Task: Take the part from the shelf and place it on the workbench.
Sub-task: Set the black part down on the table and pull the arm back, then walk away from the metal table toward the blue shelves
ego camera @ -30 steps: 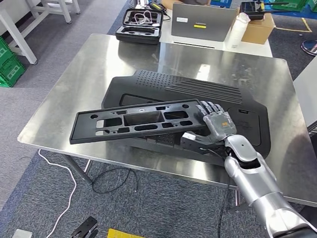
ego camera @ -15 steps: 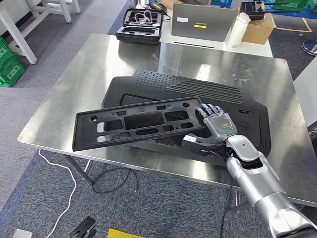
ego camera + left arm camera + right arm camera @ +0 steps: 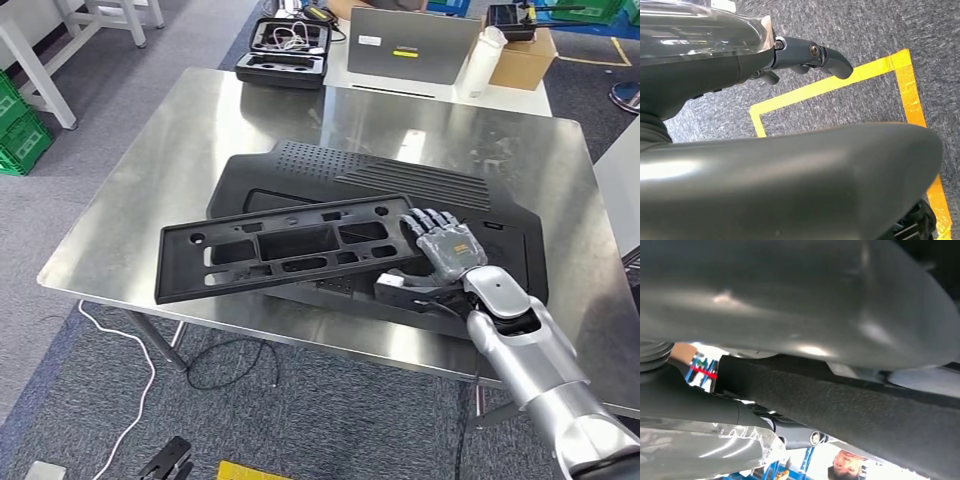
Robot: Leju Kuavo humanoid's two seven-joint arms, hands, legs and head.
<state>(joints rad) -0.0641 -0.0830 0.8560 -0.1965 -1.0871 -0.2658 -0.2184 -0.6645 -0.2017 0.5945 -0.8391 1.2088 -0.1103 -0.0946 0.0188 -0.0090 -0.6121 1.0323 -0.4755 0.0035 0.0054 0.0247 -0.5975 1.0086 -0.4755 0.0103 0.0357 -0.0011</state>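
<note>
— Two black parts sit over the steel workbench (image 3: 136,190), right?

— Yes. A big ribbed black panel (image 3: 362,175) lies flat on the brushed metal top, and the long slotted black part (image 3: 279,250) is above it, tilted, its far end out toward the bench's left front edge.

— Who has that part?

— The right hand (image 3: 445,250) holds its right end, fingers over the top face and thumb beneath. From the right wrist view the part's dark textured edge (image 3: 836,400) runs across close by.

— And the left hand?

— The left hand (image 3: 806,55) hangs over grey carpet (image 3: 866,30) marked with yellow tape (image 3: 828,85). Its dark fingers are slightly curled with nothing in them; whether it counts as closed, I cannot tell.

— What about the room?

— Grey carpet all round. Behind the bench, a second table carries an open black case (image 3: 283,50), a grey laptop (image 3: 411,45), a white roll (image 3: 483,60) and a cardboard box (image 3: 524,55). Green crates (image 3: 19,125) stand at the left, beside white table legs (image 3: 45,75). A white cable (image 3: 121,350) trails on the floor under the bench.
</note>
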